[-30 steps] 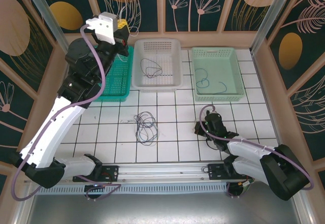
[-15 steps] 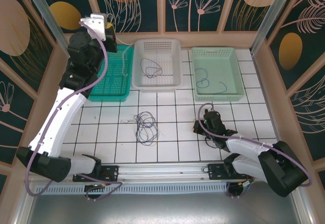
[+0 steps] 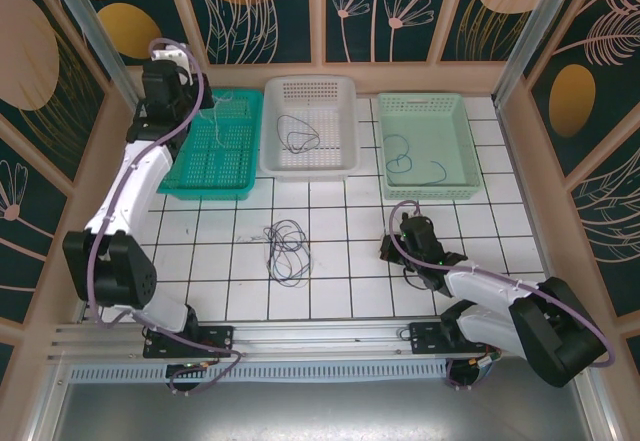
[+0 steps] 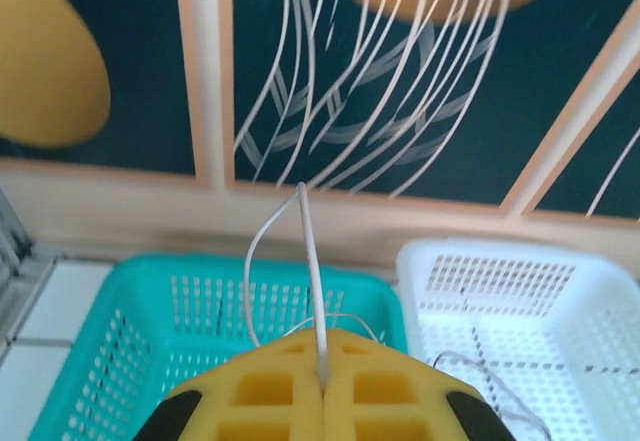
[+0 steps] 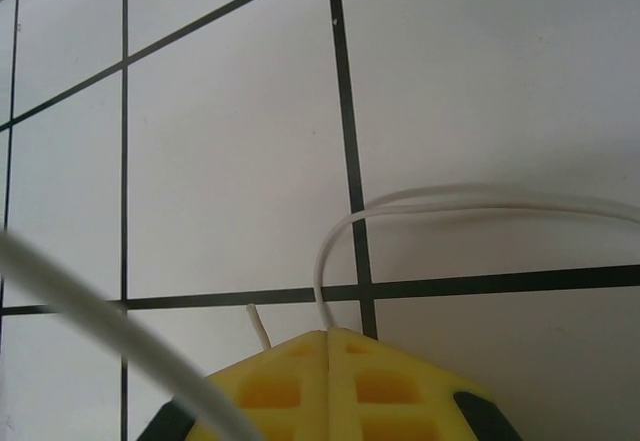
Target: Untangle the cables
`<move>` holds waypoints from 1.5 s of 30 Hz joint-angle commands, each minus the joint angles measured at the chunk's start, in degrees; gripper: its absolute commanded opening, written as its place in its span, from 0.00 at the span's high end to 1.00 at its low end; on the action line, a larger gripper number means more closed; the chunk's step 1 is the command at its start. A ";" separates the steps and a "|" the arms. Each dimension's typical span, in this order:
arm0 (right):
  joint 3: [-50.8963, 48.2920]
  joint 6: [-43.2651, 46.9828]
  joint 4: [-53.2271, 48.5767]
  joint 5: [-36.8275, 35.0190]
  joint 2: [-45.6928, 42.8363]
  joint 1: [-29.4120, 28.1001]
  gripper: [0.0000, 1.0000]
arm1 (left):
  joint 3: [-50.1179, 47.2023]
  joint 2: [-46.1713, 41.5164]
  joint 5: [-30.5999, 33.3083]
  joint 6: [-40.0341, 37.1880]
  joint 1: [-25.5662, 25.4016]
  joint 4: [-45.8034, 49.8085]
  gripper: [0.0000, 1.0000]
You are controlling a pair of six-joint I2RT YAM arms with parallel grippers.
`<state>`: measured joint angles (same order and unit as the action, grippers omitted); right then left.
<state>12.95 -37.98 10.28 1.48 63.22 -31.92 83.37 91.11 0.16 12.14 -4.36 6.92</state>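
My left gripper (image 3: 186,81) is raised at the back left, by the teal basket (image 3: 232,187). Its yellow fingers (image 4: 270,401) are shut on a pale white cable (image 4: 306,261), which sticks up from the seam and loops down toward the basket. My right gripper (image 3: 396,251) is low over the tiles. The right wrist view shows the right gripper (image 5: 330,337) shut on another white cable (image 5: 450,203), which curves away to the right. A dark cable tangle (image 3: 286,251) lies loose on the tiles at centre.
A white basket (image 3: 340,89) at back centre holds a dark cable (image 3: 298,133). A pale green basket (image 3: 462,141) at back right holds another dark cable (image 3: 410,161). Wall panels close in the back and both sides.
The left arm has swung left and down, carrying the white cable from over the teal basket's right side to its far left corner. The right gripper has hardly moved.
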 commanded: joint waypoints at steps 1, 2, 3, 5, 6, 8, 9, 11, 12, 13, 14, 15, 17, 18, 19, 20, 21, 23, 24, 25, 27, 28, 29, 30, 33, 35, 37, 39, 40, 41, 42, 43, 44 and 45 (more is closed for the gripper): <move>2.02 0.80 -1.68 0.71 -0.59 0.23 1.00 | -2.45 2.01 -3.56 4.41 0.85 1.87 1.00; 2.37 0.84 -1.97 0.85 -1.03 0.25 1.00 | -3.57 2.37 -3.83 5.05 0.84 1.72 1.00; 2.59 0.80 -2.25 1.06 -1.63 0.22 1.00 | -4.76 2.64 -3.94 5.83 0.84 1.40 1.00; 3.01 0.84 -2.67 1.00 -3.01 0.23 1.00 | -6.51 3.32 -3.38 6.78 0.84 1.47 1.00; 3.20 0.93 -3.07 0.88 -3.87 0.25 1.00 | -7.11 3.66 -2.77 7.08 0.91 1.67 1.00; 3.64 1.15 -3.83 0.72 -5.70 0.28 1.00 | -8.20 4.24 -2.37 7.46 0.93 1.95 1.00; 3.92 1.28 -4.26 0.77 -6.73 0.21 1.00 | -8.54 4.50 -2.42 7.55 0.98 2.17 1.00; 4.35 1.74 -4.64 1.47 -8.47 0.27 1.00 | -9.17 4.82 -1.76 8.06 0.96 2.56 0.92; 4.64 1.93 -4.87 2.02 -9.33 0.27 1.00 | -9.51 4.85 -1.48 8.24 0.93 2.66 0.86; 4.87 2.08 -4.99 2.40 -9.96 0.20 1.00 | -9.80 4.95 -1.40 8.36 0.93 2.72 0.82; 5.37 2.12 -5.21 2.77 -10.62 0.28 1.00 | -10.10 4.95 -1.26 8.51 0.93 2.92 0.72; 5.88 2.25 -5.32 3.24 -11.14 0.24 1.00 | -10.53 4.89 -1.27 8.65 0.93 3.01 0.60; 7.13 2.68 -5.30 4.67 -11.84 0.28 1.00 | -11.50 4.61 -0.77 8.57 0.93 3.10 0.44; 7.80 2.88 -5.27 5.28 -12.14 0.22 1.00 | -11.89 4.44 -0.36 8.52 0.93 3.10 0.35; 8.64 3.21 -5.21 5.91 -12.32 0.25 1.00 | -12.35 4.19 -0.15 8.38 0.98 3.23 0.27; 9.51 3.57 -5.33 6.54 -12.34 0.22 1.00 | -12.81 4.03 0.23 8.33 0.94 3.41 0.21; 10.34 3.89 -5.55 7.01 -12.31 0.24 1.00 | -13.13 3.84 0.59 8.35 0.95 3.65 0.16; 12.36 4.62 -6.33 8.16 -11.92 0.26 1.00 | -14.24 3.07 0.81 8.52 0.93 3.72 0.02; 13.23 4.90 -6.50 8.86 -11.66 0.27 1.00 | -14.76 2.51 0.69 8.82 0.93 3.57 0.01; 14.08 5.18 -6.59 9.68 -11.47 0.28 1.00 | -15.53 1.71 0.44 8.99 0.85 3.18 0.02; 15.30 5.45 -6.19 11.01 -11.26 0.28 1.00 | -17.02 -0.08 0.30 9.56 0.85 2.12 0.01; 15.80 5.46 -5.78 11.57 -11.11 0.28 1.00 | -17.90 -1.41 -0.10 9.57 0.65 1.48 0.01; 16.20 5.46 -5.24 12.02 -11.18 0.21 1.00 | -18.79 -2.74 -0.39 9.47 0.41 0.61 0.02; 16.50 5.37 -4.66 12.29 -11.04 0.28 1.00 | -19.56 -3.95 -0.51 9.07 -0.21 -0.07 0.01; 17.54 4.94 -2.83 12.87 -10.47 0.28 1.00 | -21.84 -8.16 0.26 6.28 -3.59 -2.67 0.02; 18.50 4.46 -1.34 14.17 -9.30 0.21 1.00 | -22.79 -10.45 0.96 3.85 -6.83 -3.73 0.01; 19.67 4.06 -0.08 16.20 -7.92 0.28 1.00 | -23.98 -12.14 0.45 2.89 -9.06 -5.30 0.01; 21.15 3.85 0.88 18.23 -6.64 0.22 1.00 | -25.76 -13.87 -1.39 2.82 -10.61 -7.57 0.02; 22.03 3.79 1.34 19.07 -6.05 0.28 1.00 | -26.74 -15.09 -2.54 2.80 -11.35 -9.09 0.01; 22.83 3.83 1.85 19.74 -5.50 0.28 1.00 | -27.35 -16.20 -3.97 2.52 -12.23 -10.67 0.01; 23.49 3.87 2.10 20.20 -4.99 0.23 1.00 | -28.92 -17.21 -5.37 2.05 -13.06 -11.91 0.01; 24.24 4.17 1.96 20.32 -4.38 0.28 1.00 | -29.80 -18.32 -7.26 1.64 -13.78 -13.26 0.01; 25.24 4.69 1.37 20.01 -3.60 0.27 1.00 | -30.17 -19.20 -9.78 1.46 -14.52 -14.48 0.02; 26.05 5.27 0.28 19.18 -2.93 0.28 1.00 | -30.31 -19.77 -12.50 1.50 -15.06 -15.53 0.02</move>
<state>35.79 -33.52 8.78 19.20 59.07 -31.90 54.22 73.47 -5.34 15.64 -18.02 -2.44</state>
